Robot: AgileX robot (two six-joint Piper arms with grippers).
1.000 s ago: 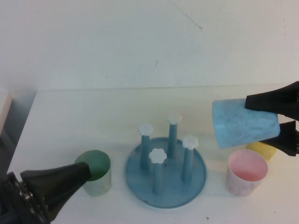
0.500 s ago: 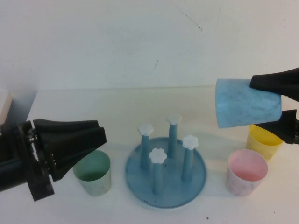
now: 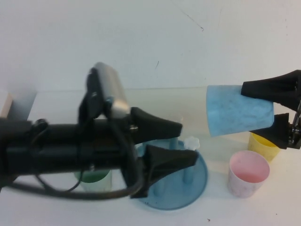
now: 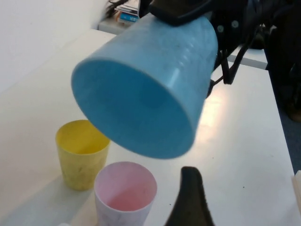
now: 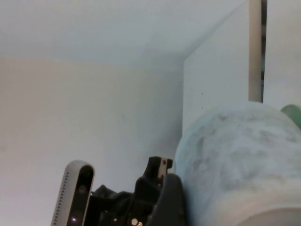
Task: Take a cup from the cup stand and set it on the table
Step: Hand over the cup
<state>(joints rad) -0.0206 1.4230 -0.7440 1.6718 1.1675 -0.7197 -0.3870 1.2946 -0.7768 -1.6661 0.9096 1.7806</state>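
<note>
The light blue cup (image 3: pixel 235 117) hangs on its side above the table (image 3: pixel 70 108), right of the cup stand, its mouth turned toward the left arm. My right gripper (image 3: pixel 256 113) holds its base end, one finger over it and one under. My left gripper (image 3: pixel 188 142) reaches across from the left, open, with its fingertips over the cup stand (image 3: pixel 195 186) and a short gap short of the cup's mouth. In the left wrist view the cup (image 4: pixel 141 94) shows its hollow inside, above one left finger (image 4: pixel 189 197). In the right wrist view the cup's mottled outside (image 5: pixel 240 160) fills the space beside a right finger (image 5: pixel 171 202).
A pink cup (image 3: pixel 249 172) and a yellow cup (image 3: pixel 263 145) stand upright under the held cup. A green cup (image 3: pixel 91 181) stands left of the stand, mostly hidden by the left arm. One white peg cap (image 3: pixel 191 141) shows between the left fingers.
The left arm swung from the front left corner across the stand toward the cup, and its jaws opened. The right gripper shifted the cup slightly left.
</note>
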